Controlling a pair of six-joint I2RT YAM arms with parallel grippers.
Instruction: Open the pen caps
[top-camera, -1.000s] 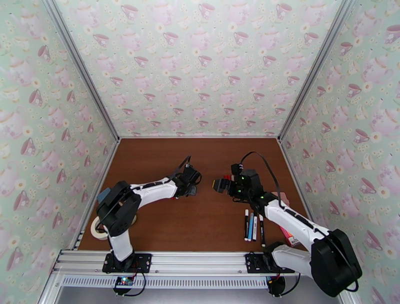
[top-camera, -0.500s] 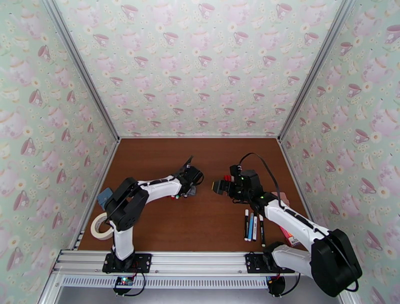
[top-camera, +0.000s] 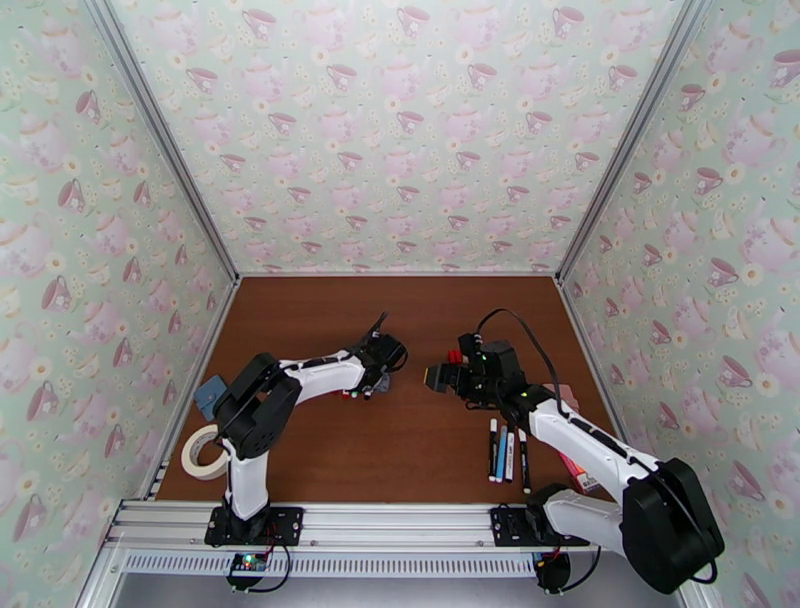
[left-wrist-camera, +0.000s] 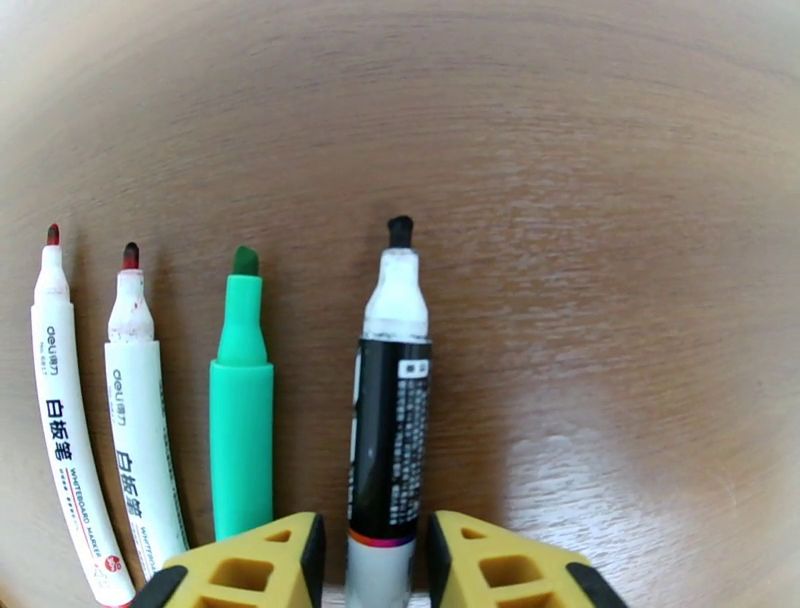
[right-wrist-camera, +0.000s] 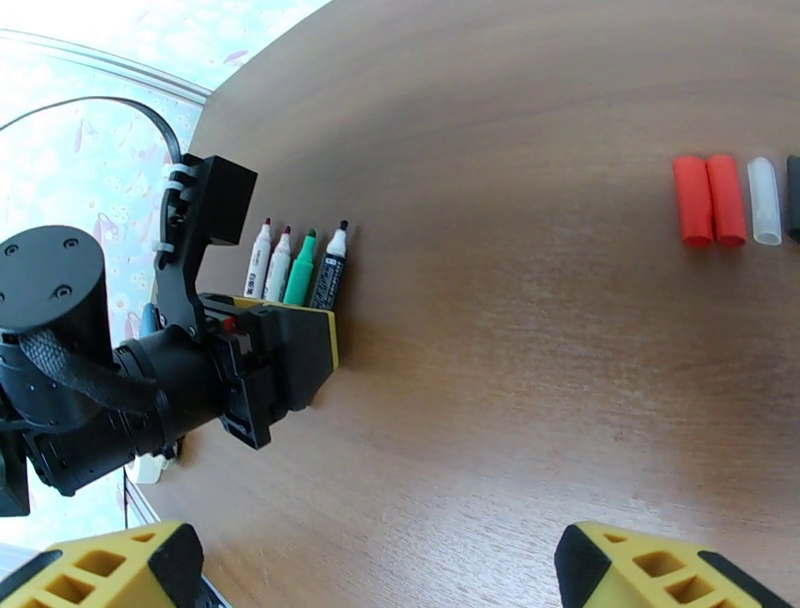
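On the table (left-wrist-camera: 600, 180) lie four pens (left-wrist-camera: 241, 430) (uncapped).

1. Four uncapped pens (right-wrist-camera: 298, 275) lie in one row: two white pens (left-wrist-camera: 140, 430), one green pen (left-wrist-camera: 240, 440) and one black pen (left-wrist-camera: 390, 420).
2. Four more pens (top-camera: 510, 455) lie side by side in a second group.
3. There are four loose pen caps (right-wrist-camera: 730, 200): two red caps (right-wrist-camera: 693, 200), one whitish cap (right-wrist-camera: 765, 200) and one dark cap (right-wrist-camera: 793, 198) cut by the frame edge.
4. One tape roll (top-camera: 190, 458).
5. One small blue object (top-camera: 210, 392).
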